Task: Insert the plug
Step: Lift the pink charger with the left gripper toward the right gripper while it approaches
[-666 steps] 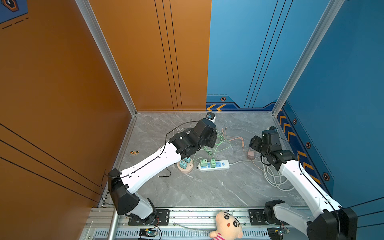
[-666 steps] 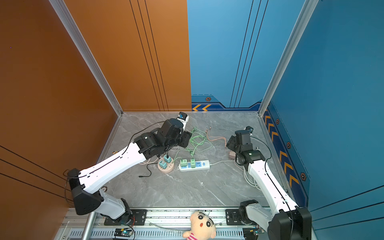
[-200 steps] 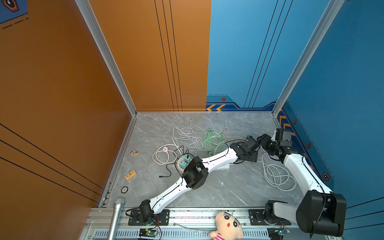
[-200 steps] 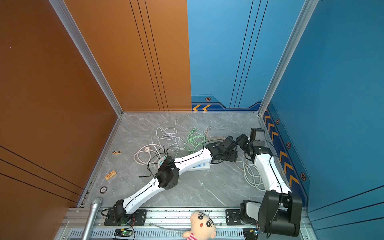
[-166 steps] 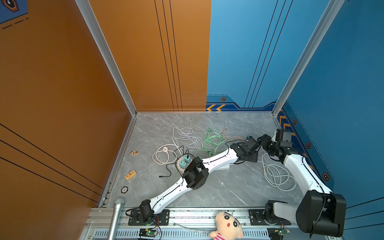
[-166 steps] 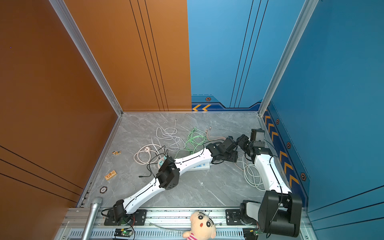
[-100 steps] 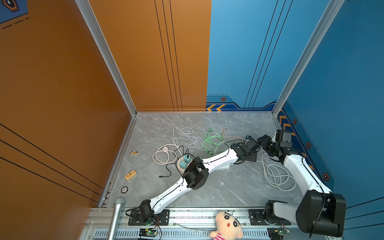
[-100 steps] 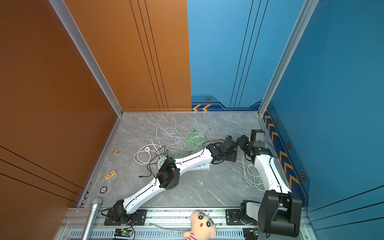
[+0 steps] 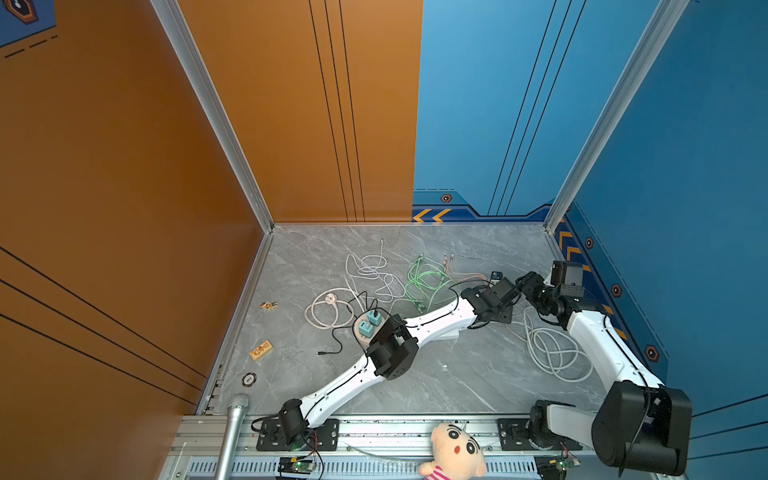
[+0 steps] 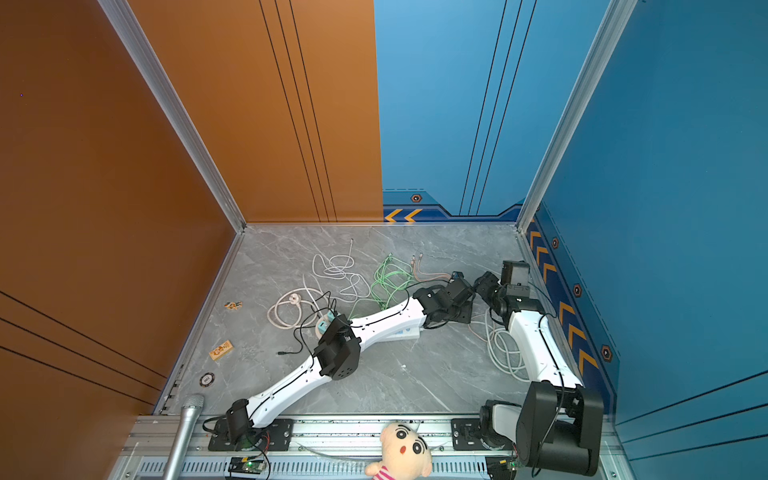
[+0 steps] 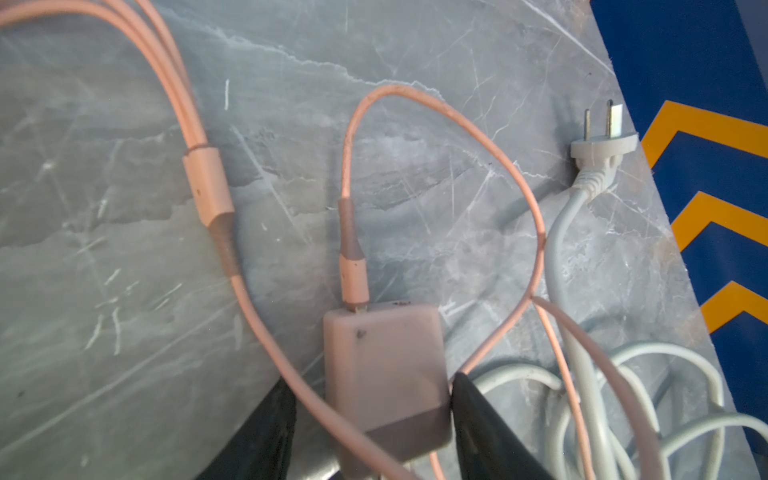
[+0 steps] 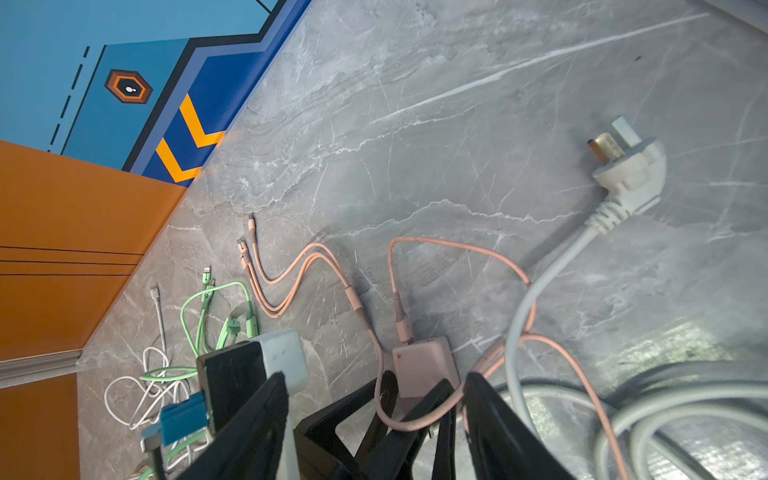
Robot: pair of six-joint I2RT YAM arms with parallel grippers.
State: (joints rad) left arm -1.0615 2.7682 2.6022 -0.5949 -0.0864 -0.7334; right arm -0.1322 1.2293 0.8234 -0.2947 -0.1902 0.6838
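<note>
In the left wrist view the pink plug [image 11: 382, 365] lies flat on the grey marbled counter [image 11: 124, 249], and a pink cable [image 11: 415, 99] loops away from its end. The left gripper [image 11: 372, 380] straddles the plug with its black fingers [image 11: 262, 432] spread to either side. One tip is against the plug's side, while the other stands apart with a run of pink cable in the gap, so nothing is pinched. Farther along the counter lies a white three-pin plug [image 11: 602, 153] on a grey cord [image 11: 582, 395] that coils beside the fingers. In the right wrist view the right gripper [image 12: 376, 376] has its fingers [image 12: 498, 428] spread wide, holding nothing. Between them show the left gripper's fingers, flanking the pink plug where it rests on the counter near the grey cord. Green cables [image 12: 199, 316] and a white cable [image 12: 158, 316] lie farther off, toward the orange wall. In both top views the left arm reaches across the middle to the right side of the counter, with its gripper just beside the right one, and the pink plug is hidden beneath them. A white power strip [image 9: 451, 332] shows partly from under the left forearm. A round socket base [image 9: 365, 328] carrying two teal adapters stands by that arm's elbow.
</note>
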